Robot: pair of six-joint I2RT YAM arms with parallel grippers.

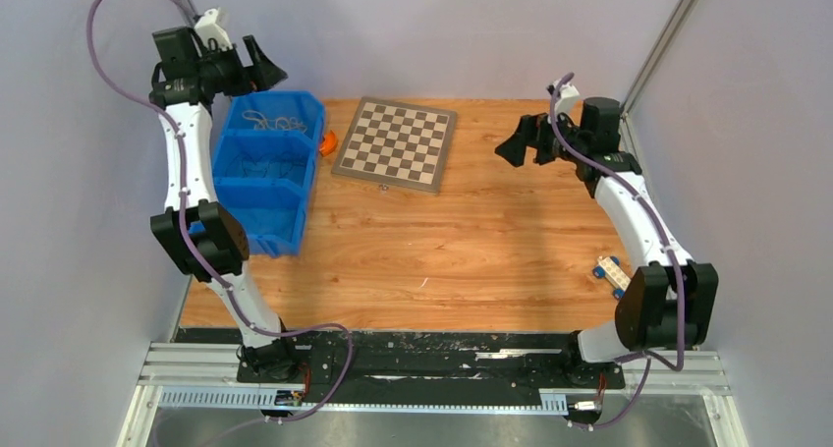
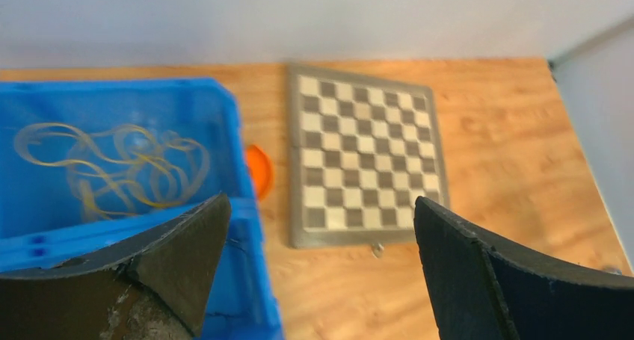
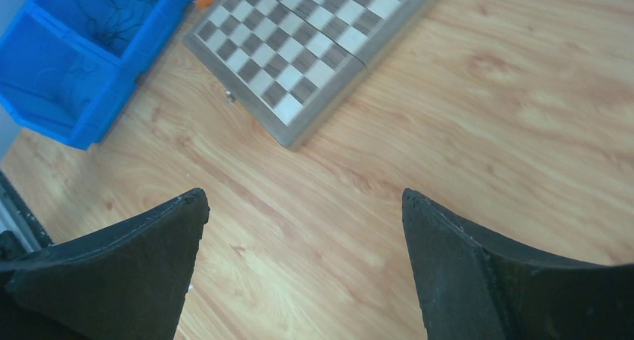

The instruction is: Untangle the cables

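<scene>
The cables lie in a blue bin (image 1: 295, 233) at the table's left. A loose tangle of thin yellow and pale wires (image 1: 273, 123) fills the far compartment, and it also shows in the left wrist view (image 2: 112, 168). Thin dark wires (image 1: 260, 169) lie in the middle compartment, and they show in the right wrist view too (image 3: 119, 15). My left gripper (image 1: 246, 69) is open and empty, held high over the bin's far end (image 2: 321, 199). My right gripper (image 1: 519, 140) is open and empty, raised above bare table at the right (image 3: 304, 194).
A folded chessboard (image 1: 395, 142) lies at the back middle, with a small metal clasp (image 1: 383, 185) at its near edge. An orange object (image 1: 327, 142) sits between the bin and the board. A small blue and white piece (image 1: 611, 273) lies beside the right arm. Grey walls surround the table.
</scene>
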